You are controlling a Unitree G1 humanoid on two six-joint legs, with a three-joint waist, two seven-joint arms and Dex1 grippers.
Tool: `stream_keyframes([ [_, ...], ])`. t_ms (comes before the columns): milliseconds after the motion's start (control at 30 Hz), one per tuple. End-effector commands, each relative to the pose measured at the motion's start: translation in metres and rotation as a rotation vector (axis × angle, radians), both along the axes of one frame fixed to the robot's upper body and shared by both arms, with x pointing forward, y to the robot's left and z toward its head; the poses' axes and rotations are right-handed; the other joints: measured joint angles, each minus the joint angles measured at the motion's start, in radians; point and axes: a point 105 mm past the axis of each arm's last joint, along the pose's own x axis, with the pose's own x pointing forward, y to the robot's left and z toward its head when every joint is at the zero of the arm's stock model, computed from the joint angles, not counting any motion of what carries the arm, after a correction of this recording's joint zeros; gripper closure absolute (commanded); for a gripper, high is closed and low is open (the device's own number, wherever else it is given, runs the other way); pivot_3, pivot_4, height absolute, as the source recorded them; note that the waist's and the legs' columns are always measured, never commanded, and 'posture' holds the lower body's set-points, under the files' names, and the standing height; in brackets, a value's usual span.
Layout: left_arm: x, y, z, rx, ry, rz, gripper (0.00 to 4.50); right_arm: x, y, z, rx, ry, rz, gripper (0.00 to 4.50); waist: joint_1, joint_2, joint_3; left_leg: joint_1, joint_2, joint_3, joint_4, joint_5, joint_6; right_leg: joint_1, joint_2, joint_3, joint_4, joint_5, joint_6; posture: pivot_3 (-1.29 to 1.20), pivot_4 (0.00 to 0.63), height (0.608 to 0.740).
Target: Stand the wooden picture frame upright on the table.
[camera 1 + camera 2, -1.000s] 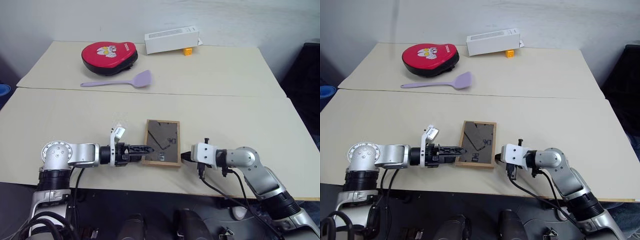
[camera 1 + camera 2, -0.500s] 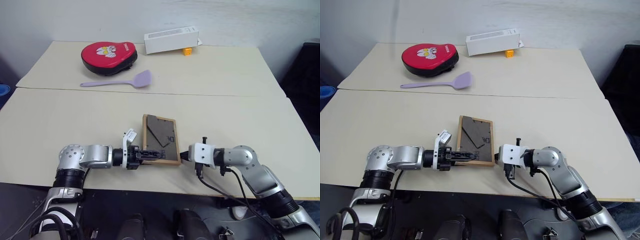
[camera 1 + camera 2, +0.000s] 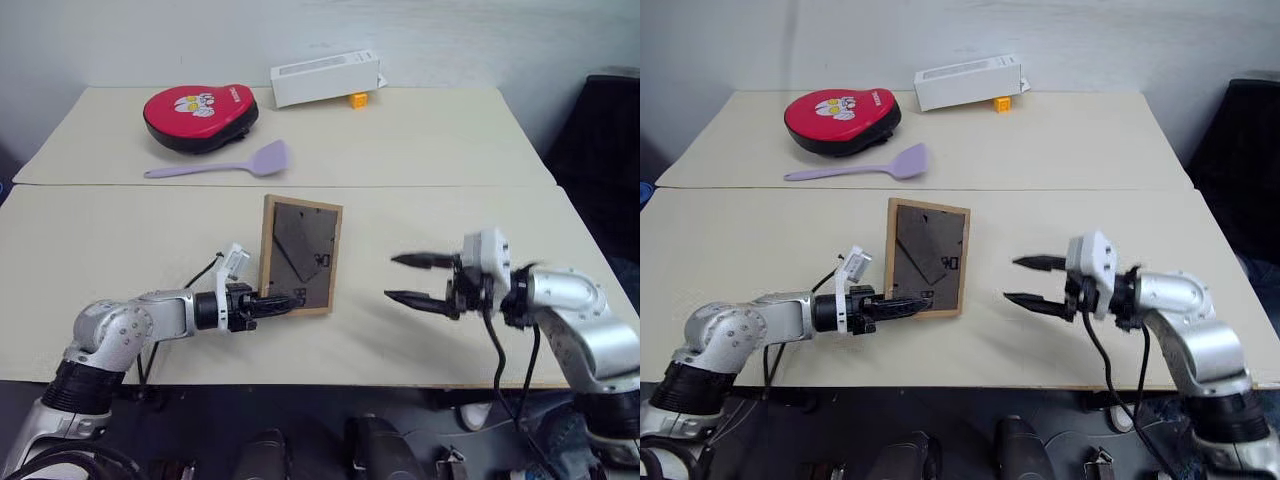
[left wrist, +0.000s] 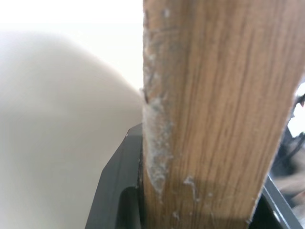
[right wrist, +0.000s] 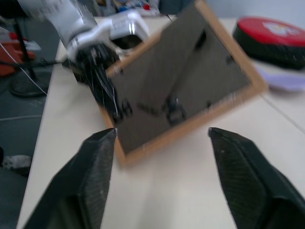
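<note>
Table point(image 3: 420, 170) | left pincer point(image 3: 285, 301) pinching wooden picture frame point(image 3: 298, 255) | wrist closeup: grain | right pincer point(image 3: 410, 280) spread

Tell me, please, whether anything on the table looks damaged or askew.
The wooden picture frame is tilted up, back panel showing, its near edge clamped in the left gripper. The left wrist view shows whitish, chipped-looking patches along that wooden edge.

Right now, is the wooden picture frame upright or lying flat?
Raised, not flat: the wooden picture frame is tilted up on its lower edge, held by the left gripper.
</note>
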Motion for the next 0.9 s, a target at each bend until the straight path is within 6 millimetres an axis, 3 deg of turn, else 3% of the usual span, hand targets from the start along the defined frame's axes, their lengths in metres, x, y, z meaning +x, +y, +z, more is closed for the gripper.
stream_keyframes([
  [33,-0.005,-0.009,0.001,0.029,-0.078,-0.102,3.24,-0.001,0.034,0.019,0.046,-0.034,0.09,0.5,0.0,0.0,0.0,0.0,0.0,0.0,0.0,0.0,0.0,-0.001,0.0,0.0,0.0,0.0,0.0,0.0,0.15,0.74],
  [67,-0.004,-0.01,0.001,0.024,-0.08,-0.109,3.24,0.001,0.041,0.021,0.04,-0.033,0.104,0.11,0.0,0.0,0.0,-0.001,0.0,0.0,0.0,0.0,0.001,-0.002,-0.001,0.0,0.0,0.0,0.0,0.0,0.15,0.74],
  [100,-0.004,-0.011,0.001,0.015,-0.075,-0.112,3.24,0.003,0.049,0.023,0.041,-0.046,0.12,0.05,0.002,0.0,0.0,-0.002,0.0,-0.001,0.0,0.0,0.001,-0.003,-0.001,0.0,0.0,0.0,0.0,0.0,0.15,0.74],
  [300,-0.006,-0.008,-0.004,0.063,-0.073,-0.167,3.24,0.017,0.082,0.04,0.08,-0.109,0.155,0.05,0.0,0.0,0.0,-0.01,-0.001,-0.004,0.003,-0.003,0.006,-0.004,-0.003,-0.003,-0.004,0.001,0.001,0.0,0.15,0.74],
  [467,-0.009,-0.01,-0.002,0.039,-0.059,-0.184,3.24,0.015,0.091,0.024,0.027,-0.124,0.201,0.05,-0.001,0.0,0.0,-0.016,-0.001,-0.007,0.004,-0.003,0.007,-0.008,-0.004,-0.007,-0.003,0.001,0.002,0.0,0.15,0.74],
  [600,-0.003,-0.009,0.004,-0.012,-0.034,-0.147,3.24,0.005,0.089,0.023,0.045,-0.134,0.235,0.05,0.001,0.0,0.0,-0.017,-0.001,-0.008,0.005,-0.003,0.007,-0.007,-0.004,-0.008,-0.003,0.001,0.002,0.0,0.15,0.74],
  [767,-0.004,-0.007,0.0,0.013,-0.049,-0.147,3.24,0.004,0.068,0.034,0.126,-0.168,0.169,0.05,0.0,0.0,0.0,-0.017,-0.001,-0.009,0.006,-0.003,0.007,-0.007,-0.004,-0.008,-0.004,0.001,0.002,0.0,0.15,0.74],
  [900,-0.003,-0.006,-0.002,0.009,-0.055,-0.142,3.24,-0.004,0.051,0.012,0.06,-0.05,0.151,0.05,0.001,0.0,0.0,-0.017,-0.001,-0.009,0.005,-0.003,0.007,-0.007,-0.004,-0.008,-0.004,0.001,0.002,0.0,0.15,0.74],
])
